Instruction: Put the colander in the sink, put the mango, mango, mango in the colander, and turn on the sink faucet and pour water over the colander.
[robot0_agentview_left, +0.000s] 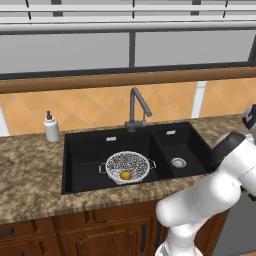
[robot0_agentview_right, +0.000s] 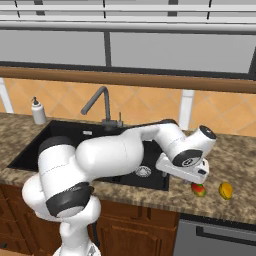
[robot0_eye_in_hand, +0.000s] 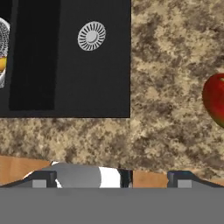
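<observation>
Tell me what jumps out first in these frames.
The colander sits in the large basin of the black sink with one mango already in it. Two more mangos, a red-green one and a yellow one, lie on the counter right of the sink, with the open gripper above the red-green one.

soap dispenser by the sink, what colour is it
White, with a dark pump top. The soap dispenser shows best in the left base view, standing on the counter left of the sink.
</observation>
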